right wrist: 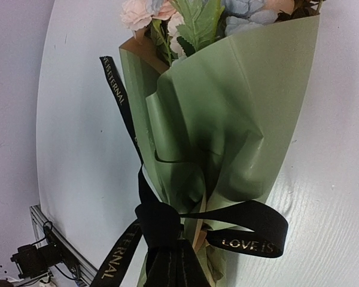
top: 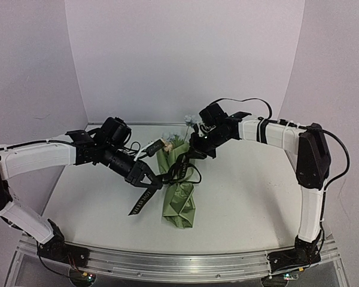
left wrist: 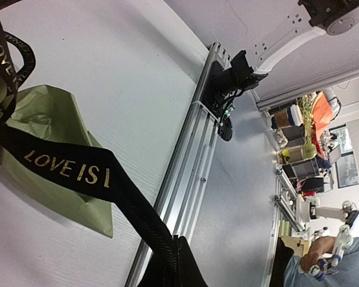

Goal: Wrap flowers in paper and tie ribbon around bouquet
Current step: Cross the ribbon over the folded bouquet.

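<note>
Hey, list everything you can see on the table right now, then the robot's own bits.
flowers: one bunch, pink and pale blue, in the cone's wide end.
paper: one sheet, olive green, tan inside, rolled into a cone mid-table.
ribbon: one, black, gold lettering, looped round the cone's waist.
table: one, white, under everything.
left end effector: one, black, shut on ribbon left of cone.
right end effector: one, black, shut on ribbon right of cone.
</note>
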`<move>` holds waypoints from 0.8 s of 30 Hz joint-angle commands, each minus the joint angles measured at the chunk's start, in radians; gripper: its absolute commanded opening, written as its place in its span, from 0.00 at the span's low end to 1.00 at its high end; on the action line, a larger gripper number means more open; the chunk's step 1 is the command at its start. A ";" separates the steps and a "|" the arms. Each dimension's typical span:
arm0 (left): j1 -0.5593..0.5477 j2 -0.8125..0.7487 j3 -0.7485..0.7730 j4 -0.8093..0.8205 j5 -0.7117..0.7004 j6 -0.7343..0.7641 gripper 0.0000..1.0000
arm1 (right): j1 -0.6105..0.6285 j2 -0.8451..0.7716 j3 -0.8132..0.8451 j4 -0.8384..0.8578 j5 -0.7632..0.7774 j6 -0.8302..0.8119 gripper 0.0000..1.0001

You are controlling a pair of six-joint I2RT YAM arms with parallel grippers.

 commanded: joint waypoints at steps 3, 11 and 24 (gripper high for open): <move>-0.079 0.167 0.148 0.252 0.049 -0.213 0.02 | -0.011 0.028 0.054 -0.014 -0.049 0.002 0.00; -0.180 0.428 0.329 0.298 0.001 -0.221 0.06 | -0.035 0.060 0.079 -0.014 -0.166 -0.028 0.00; -0.213 0.448 0.203 0.844 -0.303 -0.422 0.06 | -0.056 0.099 0.132 -0.012 -0.348 -0.075 0.00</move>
